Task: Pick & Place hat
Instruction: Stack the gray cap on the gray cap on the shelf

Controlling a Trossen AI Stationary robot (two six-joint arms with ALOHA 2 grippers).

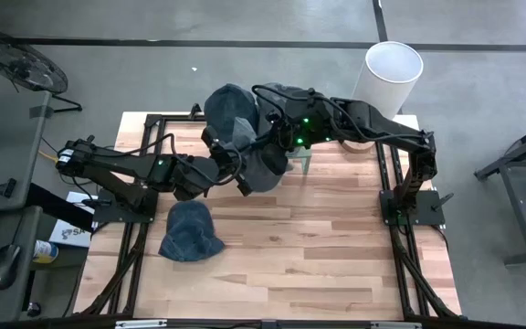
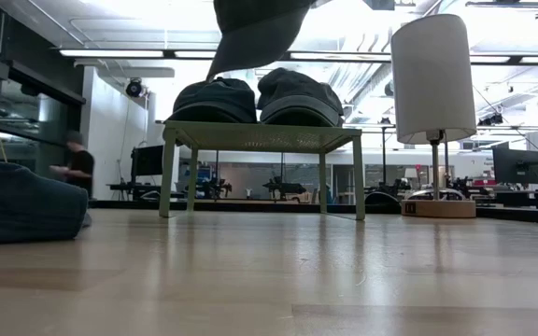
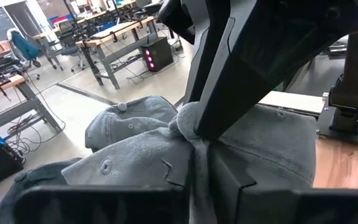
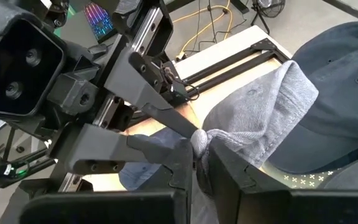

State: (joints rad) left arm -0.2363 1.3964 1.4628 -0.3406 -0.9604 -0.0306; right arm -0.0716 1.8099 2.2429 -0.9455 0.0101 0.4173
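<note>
A grey-blue hat (image 1: 265, 166) hangs in the air between both grippers, above the table and in front of the small green stand (image 2: 260, 137); in the low view only its lower part (image 2: 250, 33) shows at the top edge. My left gripper (image 1: 245, 178) reaches in from the left, and my right gripper (image 1: 270, 139) comes from the far right. Both are shut on this hat. Two dark hats (image 2: 215, 101) (image 2: 299, 97) sit side by side on the stand's top. Another hat (image 1: 190, 230) lies on the table, near left. My left gripper (image 3: 197, 171) pinches a bunched fold of the hat's cloth (image 3: 185, 146) between its two fingers; the hat is lifted clear of the table. My right gripper (image 4: 197, 171) pinches the same gathered knot of cloth (image 4: 199, 142) from the opposite side, its fingertips meeting the left gripper's (image 4: 166, 121); the cloth spreads away slack.
A lamp with a white cylindrical shade (image 1: 393, 71) stands at the table's far right corner on a round wooden base (image 2: 437, 207). Black frame rails (image 1: 400, 196) run along both table sides. Bare wood lies toward the near edge (image 1: 318, 265). A person (image 2: 77, 168) stands far off in the room.
</note>
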